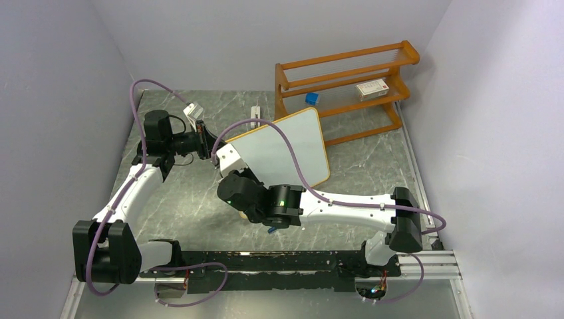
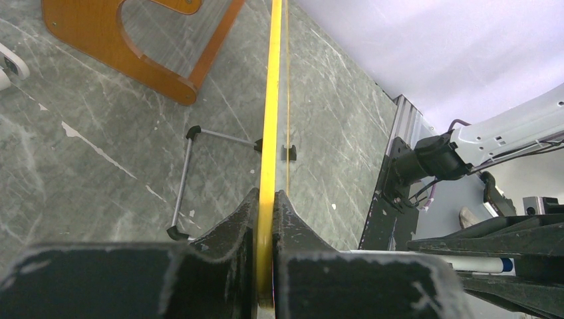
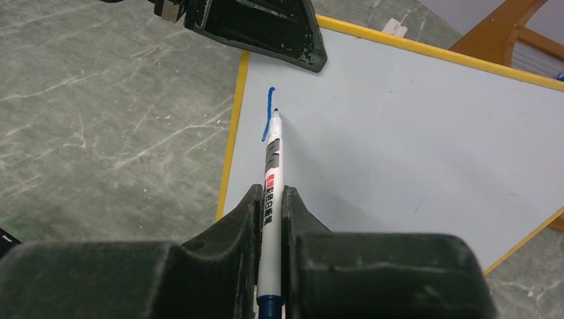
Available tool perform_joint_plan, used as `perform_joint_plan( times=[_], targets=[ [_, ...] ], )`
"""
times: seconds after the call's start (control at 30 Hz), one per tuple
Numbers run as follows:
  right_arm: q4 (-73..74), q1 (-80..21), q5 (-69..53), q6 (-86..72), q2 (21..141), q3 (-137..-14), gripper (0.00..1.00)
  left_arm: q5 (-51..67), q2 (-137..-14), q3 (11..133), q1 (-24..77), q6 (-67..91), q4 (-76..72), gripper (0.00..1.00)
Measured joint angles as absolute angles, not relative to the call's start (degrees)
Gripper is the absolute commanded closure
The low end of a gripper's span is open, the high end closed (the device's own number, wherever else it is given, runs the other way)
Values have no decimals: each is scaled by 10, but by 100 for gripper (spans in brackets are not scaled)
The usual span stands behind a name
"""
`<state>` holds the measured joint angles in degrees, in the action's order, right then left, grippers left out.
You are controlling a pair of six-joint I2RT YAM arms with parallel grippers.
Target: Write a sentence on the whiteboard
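Now we are pinching marker (image 3: 273,166) in right gripper (image 3: 269,193), jaws pressed against its barrel. Tip is sitting down at whiteboard (image 3: 412,133) surface, just beside 1 short blue stroke (image 3: 267,123) near board's rim. We are clamping left gripper (image 2: 266,196) on that yellow-wood rim, 2 fingers tight either side. Board is leaning tilted on thin wire stand (image 2: 183,179), mid-way across grey marbled table (image 1: 186,199), between both wrists. Orange shelf rack (image 1: 346,86) is standing just behind, carrying small box (image 1: 371,88).
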<state>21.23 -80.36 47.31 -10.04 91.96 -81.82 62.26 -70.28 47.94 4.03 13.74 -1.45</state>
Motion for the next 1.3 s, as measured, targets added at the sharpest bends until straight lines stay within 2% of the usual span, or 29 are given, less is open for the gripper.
perform_joint_plan(
  times=[1.3],
  targets=[
    [227, -795, 468, -114, 936, -818, 100, 622, -706, 479, 40, 137, -17, 95]
  ],
)
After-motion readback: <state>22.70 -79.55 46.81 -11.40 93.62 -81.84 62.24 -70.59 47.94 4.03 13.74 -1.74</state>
